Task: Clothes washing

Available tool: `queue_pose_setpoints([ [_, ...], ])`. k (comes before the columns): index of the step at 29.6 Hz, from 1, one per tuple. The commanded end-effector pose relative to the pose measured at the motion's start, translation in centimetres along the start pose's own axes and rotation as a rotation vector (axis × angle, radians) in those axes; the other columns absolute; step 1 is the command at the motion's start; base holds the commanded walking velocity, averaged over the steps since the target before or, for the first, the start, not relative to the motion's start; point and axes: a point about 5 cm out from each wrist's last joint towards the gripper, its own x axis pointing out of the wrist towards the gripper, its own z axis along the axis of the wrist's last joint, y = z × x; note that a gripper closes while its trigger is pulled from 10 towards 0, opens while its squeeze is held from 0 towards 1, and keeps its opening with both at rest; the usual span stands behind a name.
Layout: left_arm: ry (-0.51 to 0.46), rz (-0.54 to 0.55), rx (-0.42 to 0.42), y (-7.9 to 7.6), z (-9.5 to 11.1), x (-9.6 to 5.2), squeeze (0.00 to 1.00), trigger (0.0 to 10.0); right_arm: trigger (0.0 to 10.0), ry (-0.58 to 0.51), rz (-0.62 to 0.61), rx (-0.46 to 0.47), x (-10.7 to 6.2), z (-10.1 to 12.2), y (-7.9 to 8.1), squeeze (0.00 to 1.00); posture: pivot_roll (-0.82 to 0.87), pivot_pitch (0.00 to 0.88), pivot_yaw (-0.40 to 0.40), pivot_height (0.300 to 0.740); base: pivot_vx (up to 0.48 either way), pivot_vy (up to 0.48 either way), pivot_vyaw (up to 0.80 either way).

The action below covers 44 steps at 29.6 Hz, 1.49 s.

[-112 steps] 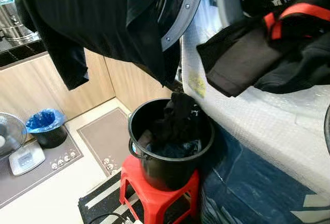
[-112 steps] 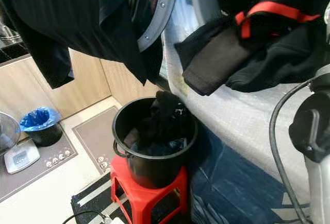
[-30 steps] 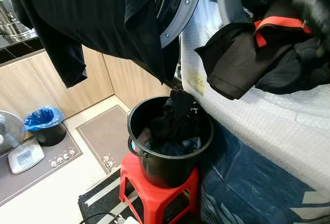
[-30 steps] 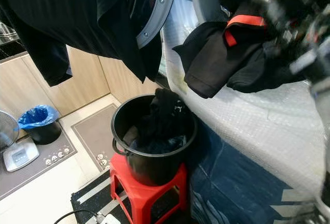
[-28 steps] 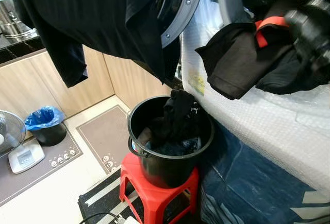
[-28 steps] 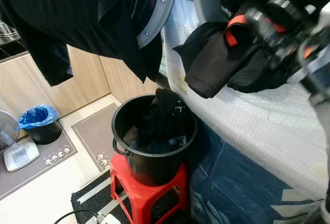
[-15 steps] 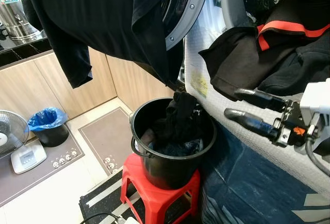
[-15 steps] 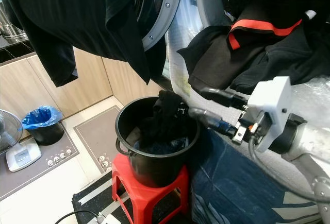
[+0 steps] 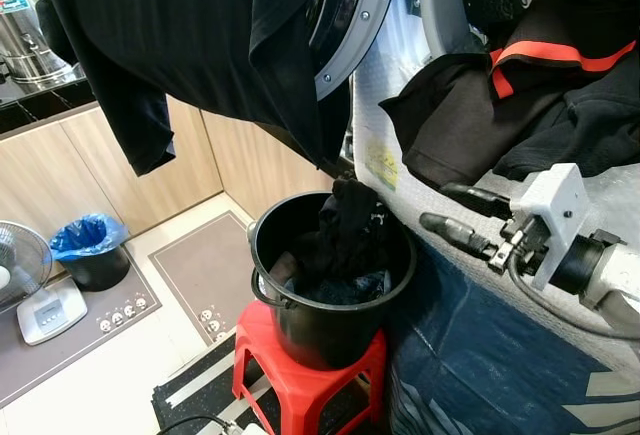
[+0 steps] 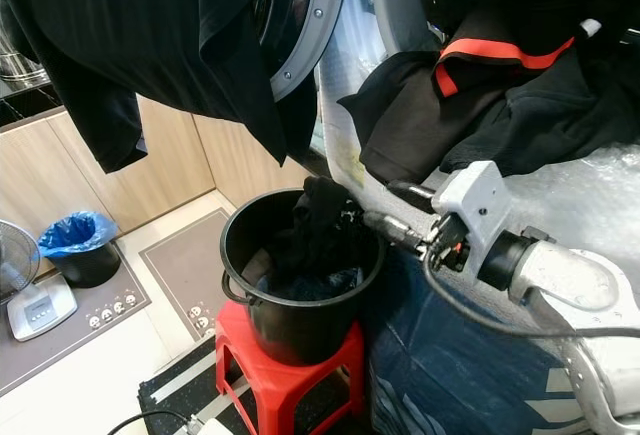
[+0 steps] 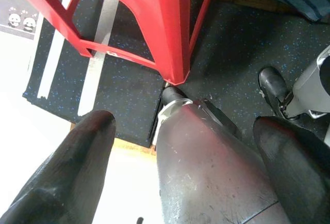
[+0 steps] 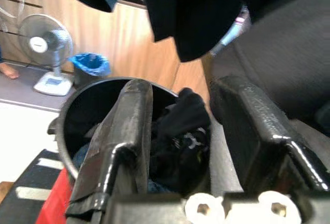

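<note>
Here, in the left eye view, the right tool (image 9: 452, 209) reaches toward the black bucket (image 9: 330, 327) from the washer side, its two fingers apart and holding nothing. The bucket stands on a red stool (image 9: 300, 383) just beside the washing machine (image 9: 520, 245). Inside it lies a heap of dark clothes (image 9: 340, 240), one piece peaking above the rim on the washer side. Judgement: the step in hand is fetching the next garment from the bucket. To do it well, bring the tool down over the raised peak, close on a thick fold and not a thin edge, and lift straight up so the bucket is not dragged off the stool.

Right eye view: a black garment with red trim (image 10: 500, 95) spills out of the drum opening onto the machine's front; it looks only partly loaded. A further dark garment (image 10: 140, 45) hangs over the open door (image 10: 305, 30). A small bin with a blue liner (image 10: 75, 245) sits on the floor by the cabinets.

Left wrist view: the left tool (image 11: 185, 147) hangs low near the stool's leg, fingers apart, idle.

Right wrist view: between the spread fingers (image 12: 124, 131) the bucket mouth and the clothes peak are in line.
</note>
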Motion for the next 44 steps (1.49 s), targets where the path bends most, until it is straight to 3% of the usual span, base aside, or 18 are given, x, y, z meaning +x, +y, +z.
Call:
queue_pose_setpoints([
  [1,0.088,-0.018,-0.004,-0.5,-2.2,-0.5,0.0,10.0,10.0,-0.018,-0.025,-0.022,0.1,0.3,-0.3,0.0,-0.1,0.073,0.073,0.74,0.0,0.0,0.0],
  [6,0.09,-0.015,-0.004,-0.5,-2.3,-0.5,0.0,10.0,10.0,-0.024,-0.054,-0.007,-0.5,0.1,-1.3,0.0,-0.1,0.08,0.078,0.74,0.0,0.0,0.0],
  [8,0.091,-0.015,-0.005,-0.4,-2.3,-0.5,0.0,10.0,10.0,-0.051,-0.129,0.019,-0.8,0.5,-2.5,0.0,-0.1,0.083,0.081,0.74,0.0,0.0,0.0],
  [12,0.09,-0.015,-0.004,-0.4,-2.3,-0.5,0.0,10.0,10.0,-0.082,-0.181,0.026,-0.9,0.8,-3.4,0.0,-0.1,0.087,0.082,0.74,0.0,0.0,0.0],
  [18,0.088,-0.012,-0.007,-0.3,-2.2,-0.5,0.0,10.0,10.0,-0.195,-0.174,0.087,-1.1,2.2,-3.7,0.0,-0.1,0.087,0.083,0.74,0.0,0.0,0.0],
  [28,0.088,-0.011,-0.007,-0.3,-2.2,-0.5,0.0,10.0,10.0,-0.206,-0.17,0.094,-1.0,2.4,-3.7,0.0,-0.1,0.087,0.083,0.74,0.0,0.0,0.0],
  [31,0.099,0.008,0.007,0.0,-2.6,-0.6,0.0,10.0,10.0,0.055,0.094,-0.015,0.3,-2.3,2.2,0.0,-0.09,0.089,0.087,0.74,0.0,0.0,0.0],
  [37,0.098,0.025,0.013,0.3,-2.6,-0.7,0.0,10.0,10.0,0.124,0.115,-0.03,0.4,-4.0,3.1,0.0,-0.09,0.089,0.088,0.74,0.0,0.0,0.0],
  [44,0.099,0.03,0.012,0.5,-2.6,-0.7,0.0,10.0,10.0,0.111,0.13,-0.042,0.4,-3.9,3.5,0.0,-0.09,0.09,0.087,0.74,0.0,0.0,0.0],
])
